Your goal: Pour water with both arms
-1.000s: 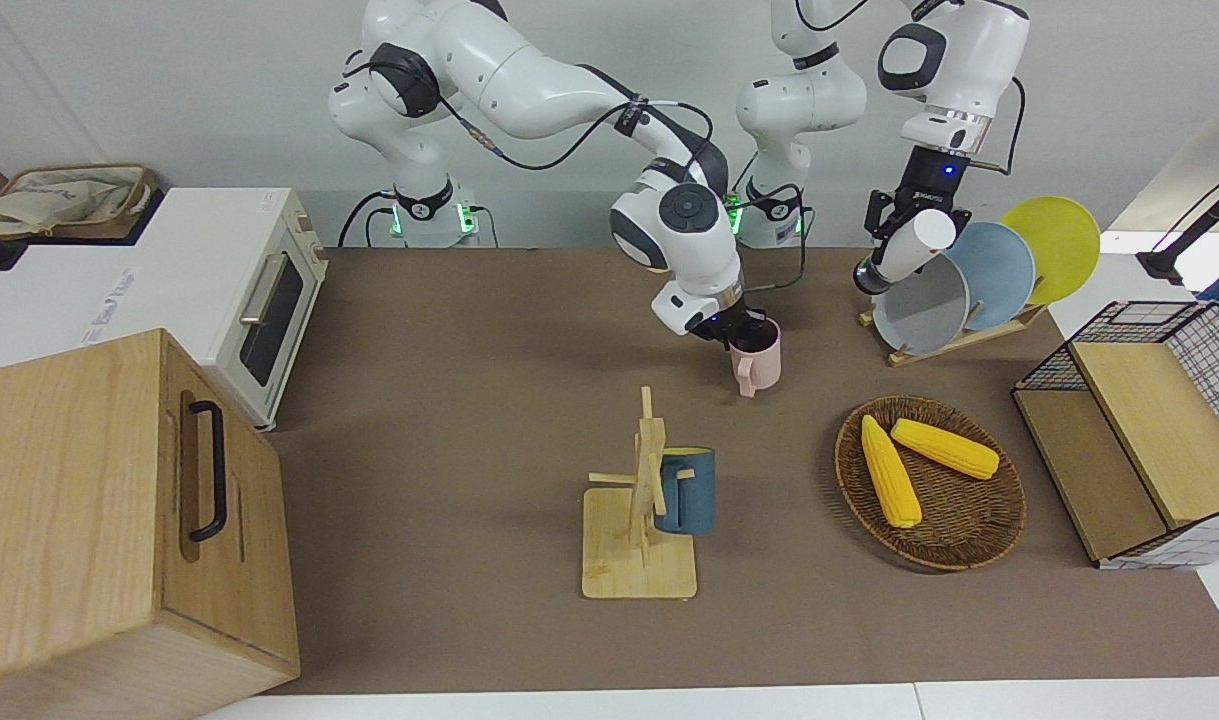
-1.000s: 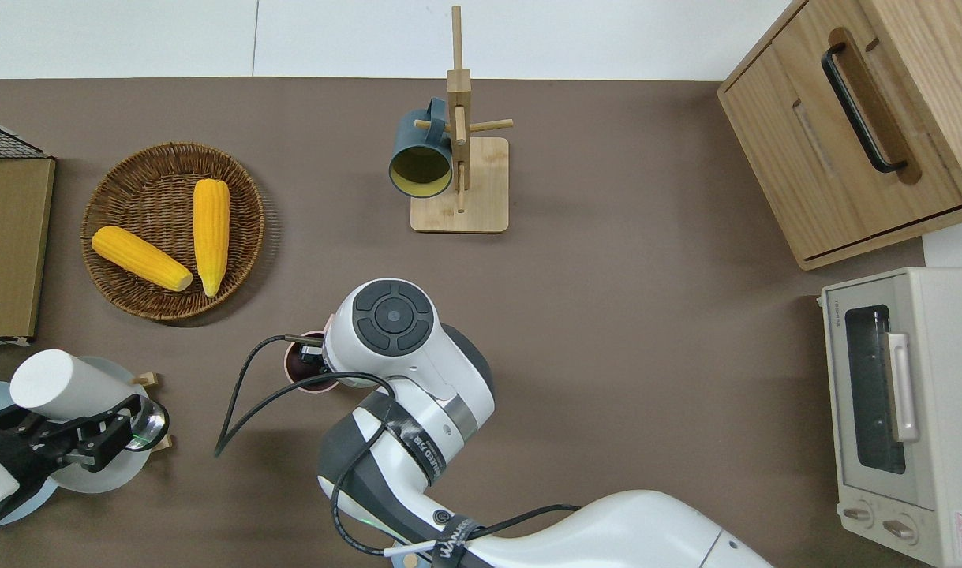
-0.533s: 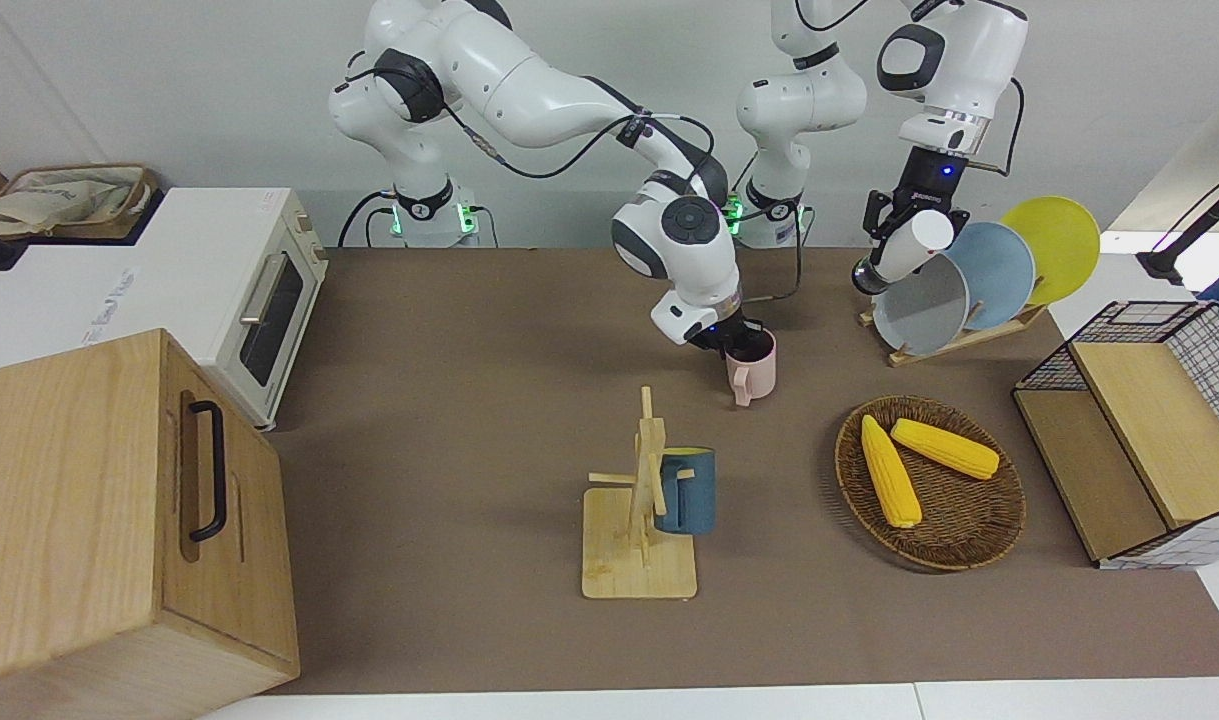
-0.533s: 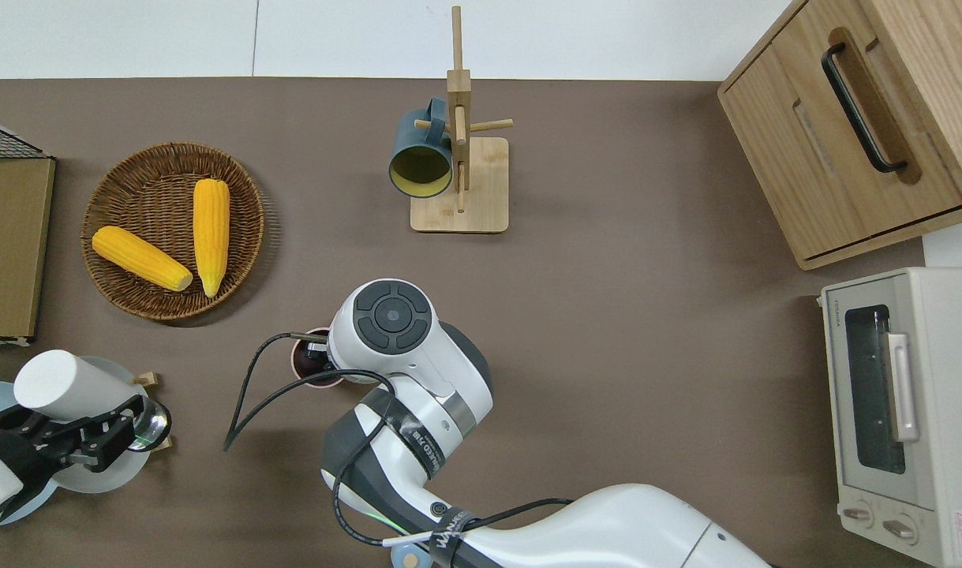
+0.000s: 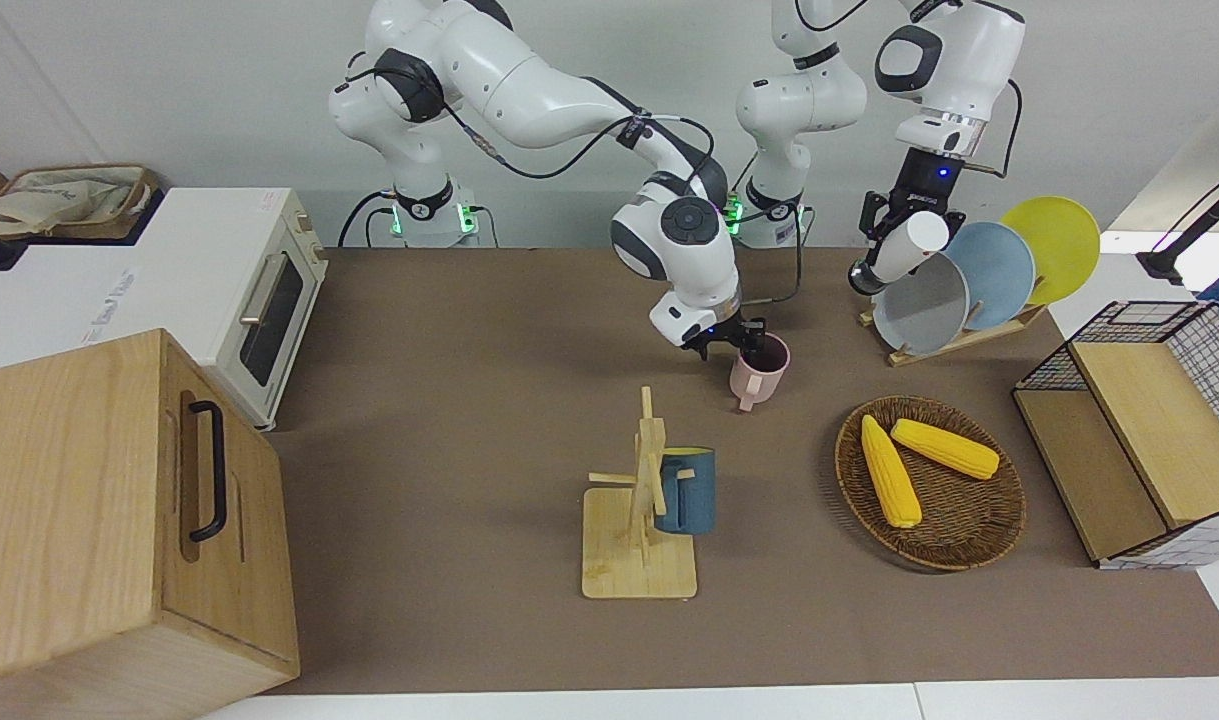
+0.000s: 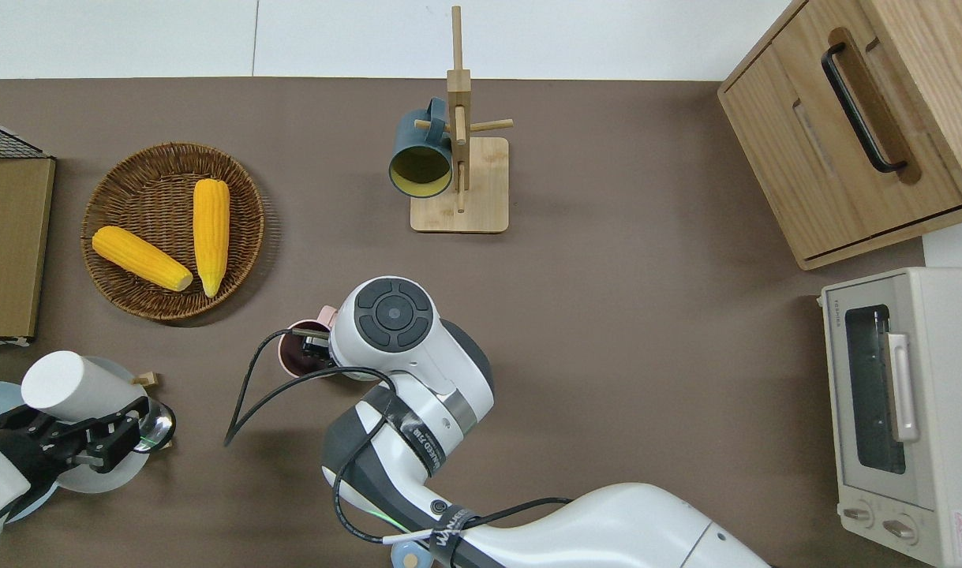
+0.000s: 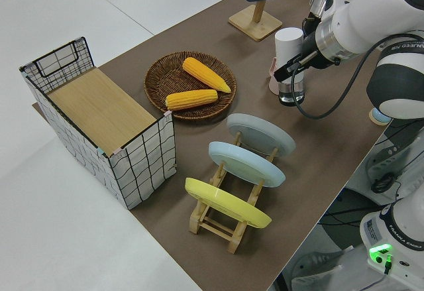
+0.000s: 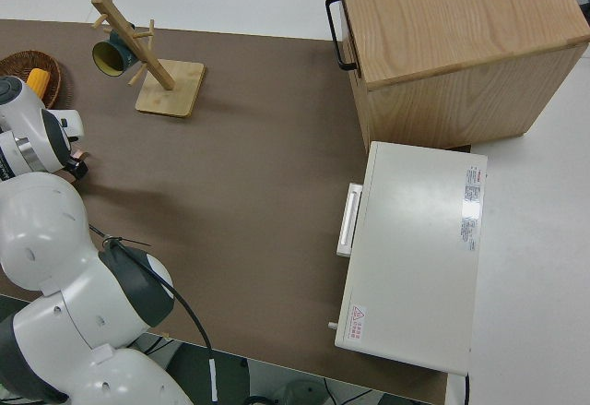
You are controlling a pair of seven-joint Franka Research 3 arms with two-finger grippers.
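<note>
My right arm [image 5: 529, 80] reaches to mid-table, and its gripper [image 5: 737, 343] is opening at the rim of a pink mug [image 5: 759, 368], letting it go. The mug [image 6: 297, 356] rests on the brown mat. The left arm [image 5: 954, 55] holds a tilted bottle [image 5: 907, 250] with a white top and clear base. Its gripper [image 6: 94, 430] is shut on the bottle [image 6: 70, 384] over the plate rack. In the left side view the bottle [image 7: 289, 56] shows near the mug. Any water is hidden.
A plate rack [image 5: 954, 290] stands near the left arm's base. A wicker basket [image 5: 969, 548] with two corn cobs and a wire crate [image 5: 1149, 420] sit at that end. A mug tree [image 5: 641, 520] carries a blue mug [image 5: 687, 490]. A toaster oven [image 5: 239, 290] and a wooden cabinet [image 5: 89, 520] fill the other end.
The right gripper has set the pink mug down on the mat and is letting it go. The left gripper and its bottle have barely moved.
</note>
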